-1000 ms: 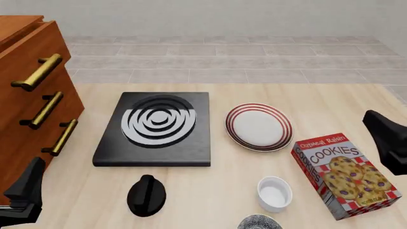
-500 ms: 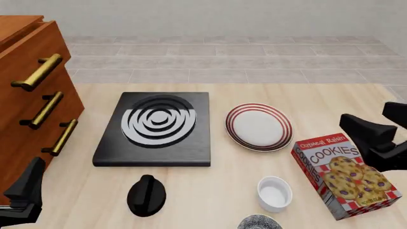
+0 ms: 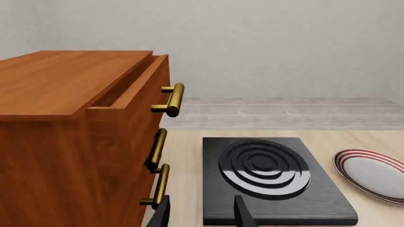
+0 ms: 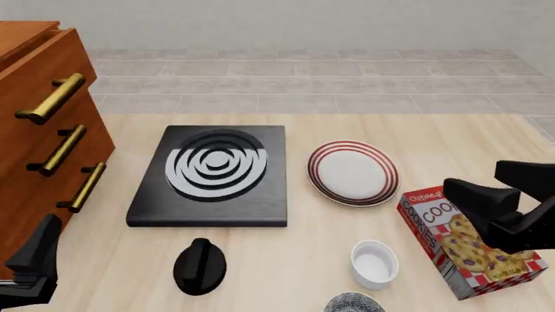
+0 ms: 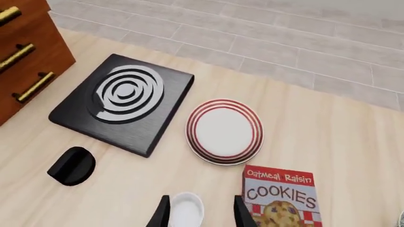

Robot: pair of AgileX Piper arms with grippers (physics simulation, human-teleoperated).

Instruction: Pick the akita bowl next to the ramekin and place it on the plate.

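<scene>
The akita bowl, dark with white speckles, peeks in at the front table edge, just in front of the white ramekin. The red-ringed plate lies farther back, right of the stove. My right gripper hovers open and empty above the cookie box, to the right of the ramekin and plate. Its wrist view looks down on the ramekin between the fingertips and the plate beyond. My left gripper is open and empty at the front left, by the drawers; only a dark part of it shows in the front view.
A black stove burner sits left of the plate, with a black knob in front of it. A cookie box lies to the right of the ramekin. A wooden drawer cabinet with brass handles stands at the left.
The right gripper has swung in from the right edge toward the left, now over the cookie box. The left arm and all objects have stayed put.
</scene>
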